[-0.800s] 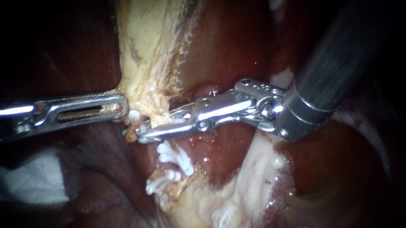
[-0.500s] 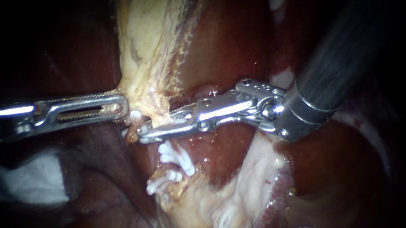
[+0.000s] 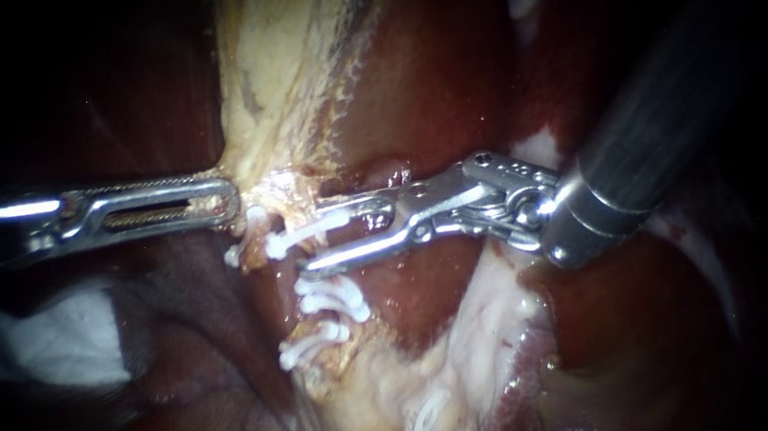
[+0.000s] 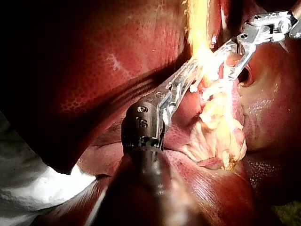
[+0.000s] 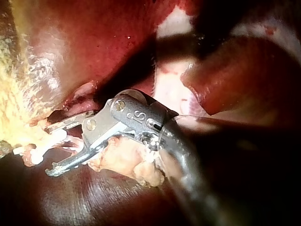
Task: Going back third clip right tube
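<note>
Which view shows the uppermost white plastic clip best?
The endoscope view: the uppermost white plastic clip lies in nearly full length between the open jaws of the right instrument. The right wrist view shows the clip partly, ahead of those jaws; in the left wrist view glare hides it.

A slim white plastic clip with a knobbed end lies crosswise and slightly tilted on the pale yellow, ragged tube, closed around it. Its inner end reaches in between the parted jaws of the right instrument. The tube's edge is pinched in the left instrument. Lower on the same tube sit two more clips, near each other — a second white clip just beneath, then a lowest white clip.
</note>
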You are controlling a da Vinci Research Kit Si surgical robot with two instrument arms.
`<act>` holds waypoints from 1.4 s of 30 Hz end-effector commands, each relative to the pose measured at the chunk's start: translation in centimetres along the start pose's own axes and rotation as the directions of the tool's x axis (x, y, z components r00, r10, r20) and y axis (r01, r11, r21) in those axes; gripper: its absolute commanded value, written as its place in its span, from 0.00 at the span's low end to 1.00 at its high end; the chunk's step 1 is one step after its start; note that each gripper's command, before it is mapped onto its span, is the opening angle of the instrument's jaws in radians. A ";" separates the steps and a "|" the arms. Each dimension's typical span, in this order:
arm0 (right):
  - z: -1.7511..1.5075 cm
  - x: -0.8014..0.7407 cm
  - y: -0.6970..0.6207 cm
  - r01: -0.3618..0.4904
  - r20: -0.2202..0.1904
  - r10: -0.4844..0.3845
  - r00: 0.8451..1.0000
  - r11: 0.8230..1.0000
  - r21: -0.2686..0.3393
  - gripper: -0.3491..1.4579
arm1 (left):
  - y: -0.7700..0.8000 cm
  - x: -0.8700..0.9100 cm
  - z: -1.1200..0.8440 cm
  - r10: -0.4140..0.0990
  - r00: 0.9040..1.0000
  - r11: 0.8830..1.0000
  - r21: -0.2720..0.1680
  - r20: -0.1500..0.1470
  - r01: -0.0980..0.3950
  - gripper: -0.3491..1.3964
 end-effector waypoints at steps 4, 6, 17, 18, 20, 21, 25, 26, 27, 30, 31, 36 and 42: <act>-0.03 0.00 0.01 0.015 -0.004 -0.015 1.000 1.000 -0.016 0.49 | -0.01 0.00 0.00 0.000 1.000 1.000 -0.001 0.000 0.000 0.00; -0.06 -0.01 -0.01 0.026 -0.003 -0.027 1.000 1.000 -0.013 0.49 | -0.01 0.00 0.00 0.000 1.000 1.000 -0.001 0.000 0.000 0.00; -0.58 -0.18 -0.31 0.197 0.049 -0.195 0.980 0.979 -0.053 0.52 | -0.01 0.00 -0.01 0.000 1.000 1.000 -0.001 0.000 0.000 0.00; -0.63 -0.20 -0.34 0.212 0.061 -0.208 0.976 0.976 -0.056 0.52 | 0.00 0.00 -0.01 0.000 1.000 1.000 -0.001 0.000 0.000 0.00; -0.76 -0.23 -0.42 0.249 0.086 -0.244 0.966 0.966 -0.064 0.52 | 0.00 0.00 -0.01 0.000 1.000 1.000 0.000 0.000 0.000 0.00; -0.82 -0.25 -0.46 0.268 0.097 -0.261 0.960 0.961 -0.067 0.52 | 0.00 0.00 -0.01 0.000 1.000 1.000 0.000 0.000 0.000 0.00; -1.04 -0.26 -0.59 0.341 0.126 -0.330 0.936 0.937 -0.079 0.52 | 0.00 0.00 -0.01 0.000 1.000 1.000 0.000 0.000 0.000 0.00; -1.10 -0.24 -0.61 0.353 0.130 -0.341 0.931 0.932 -0.083 0.52 | 0.00 0.00 -0.01 0.000 1.000 1.000 0.000 0.000 0.000 0.00; -1.15 -0.23 -0.63 0.366 0.133 -0.353 0.926 0.927 -0.085 0.52 | 0.00 0.00 -0.01 0.000 1.000 1.000 0.000 0.000 0.000 0.00; -1.31 -0.14 -0.69 0.394 0.141 -0.380 0.914 0.915 -0.090 0.52 | 0.00 0.00 -0.01 0.000 1.000 1.000 0.000 0.000 0.000 0.00; -1.35 -0.11 -0.71 0.399 0.143 -0.384 0.912 0.913 -0.090 0.52 | 0.00 0.00 -0.01 0.000 1.000 1.000 0.000 0.000 0.000 0.00; -1.52 0.05 -0.86 0.422 0.147 -0.407 0.901 0.902 -0.090 0.52 | 0.00 0.00 -0.01 0.001 1.000 1.000 0.000 0.000 -0.001 0.00; -1.55 0.11 -1.01 0.434 0.145 -0.420 0.896 0.897 -0.084 0.52 | 0.04 0.06 0.08 0.004 1.000 1.000 -0.005 0.003 -0.004 0.00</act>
